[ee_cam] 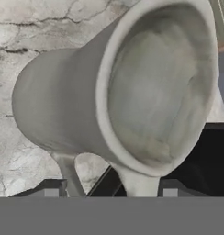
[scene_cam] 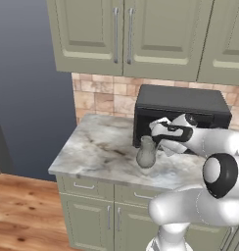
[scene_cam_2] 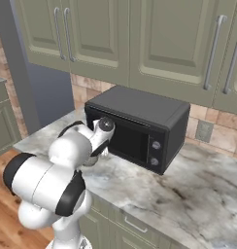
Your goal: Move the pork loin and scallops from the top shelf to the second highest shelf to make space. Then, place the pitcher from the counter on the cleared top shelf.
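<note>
The pitcher [scene_cam: 146,153] stands upright on the marbled counter [scene_cam: 92,152], just in front of the black microwave [scene_cam: 180,105] and toward its left end. In the left base view the gripper [scene_cam: 154,142] sits at the pitcher's two o'clock, right at its rim, with the white arm reaching in from four o'clock. In the hand view the pitcher's open mouth [ee_cam: 159,87] looms close, and the two dark fingertips [ee_cam: 50,190] stand apart at six o'clock, on either side of the handle [ee_cam: 70,176] and the rim's lower edge. The jaws are spread, and I cannot tell whether they touch the pitcher.
</note>
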